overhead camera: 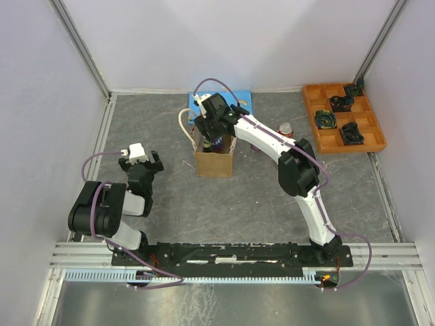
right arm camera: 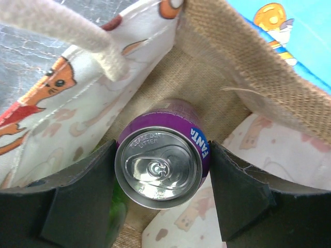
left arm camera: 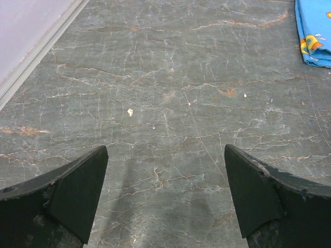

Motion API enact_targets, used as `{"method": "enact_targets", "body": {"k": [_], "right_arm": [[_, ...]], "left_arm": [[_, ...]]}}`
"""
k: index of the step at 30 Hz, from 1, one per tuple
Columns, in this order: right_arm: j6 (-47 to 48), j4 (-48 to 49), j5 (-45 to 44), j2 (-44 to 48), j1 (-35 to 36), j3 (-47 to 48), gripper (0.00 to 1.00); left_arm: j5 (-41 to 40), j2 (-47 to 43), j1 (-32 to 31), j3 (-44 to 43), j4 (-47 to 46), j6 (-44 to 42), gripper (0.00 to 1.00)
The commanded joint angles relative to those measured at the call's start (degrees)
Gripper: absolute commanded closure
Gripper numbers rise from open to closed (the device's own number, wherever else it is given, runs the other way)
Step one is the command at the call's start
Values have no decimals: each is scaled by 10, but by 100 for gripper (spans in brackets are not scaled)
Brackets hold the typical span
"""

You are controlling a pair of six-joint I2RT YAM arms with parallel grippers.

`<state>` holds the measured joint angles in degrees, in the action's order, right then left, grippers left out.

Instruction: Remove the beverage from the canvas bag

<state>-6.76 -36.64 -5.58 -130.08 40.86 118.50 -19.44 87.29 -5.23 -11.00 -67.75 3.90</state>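
The right gripper (overhead camera: 212, 136) reaches down into the mouth of the canvas bag (overhead camera: 215, 161), which stands upright toward the far middle of the grey marbled table (overhead camera: 258, 197), just in front of a folded blue cloth (overhead camera: 234, 100). From the right wrist camera, the right gripper (right arm camera: 161, 155) is clamped on a purple can (right arm camera: 160, 168): one black finger presses against each side of it. The purple can stands upright inside the canvas bag (right arm camera: 248, 67), its silver top and unopened pull tab facing up, with the cream cartoon-print lining around it. A cream rope handle (right arm camera: 77, 36) loops across the upper left of that view, and a corner of the blue cloth (right arm camera: 295, 41) shows past the bag's rim. A sliver of something green (right arm camera: 116, 217) sits beside the can, too little of it to identify. Across the table, the left gripper (overhead camera: 141, 163) hovers well apart from the bag. In its own wrist view the left gripper (left arm camera: 165, 150) stands spread wide over bare table (left arm camera: 165, 77), holding nothing, with an edge of the blue cloth (left arm camera: 315, 31) at top right. A second can (overhead camera: 285, 129) stands beside the right arm, and an orange tray (overhead camera: 309, 102) of dark objects lies at the far right.
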Motion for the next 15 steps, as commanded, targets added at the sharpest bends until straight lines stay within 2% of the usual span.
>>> {"method": "enact_targets", "body": {"k": [1,15], "right_arm": [[36,57,-42,81,-2,34,100],[50,153,-62,238,-5,-32,100]], "left_arm": [[-12,0,-1,-12,-27,-21,1],[-12,0,-1,-12,-27,-21,1]]}}
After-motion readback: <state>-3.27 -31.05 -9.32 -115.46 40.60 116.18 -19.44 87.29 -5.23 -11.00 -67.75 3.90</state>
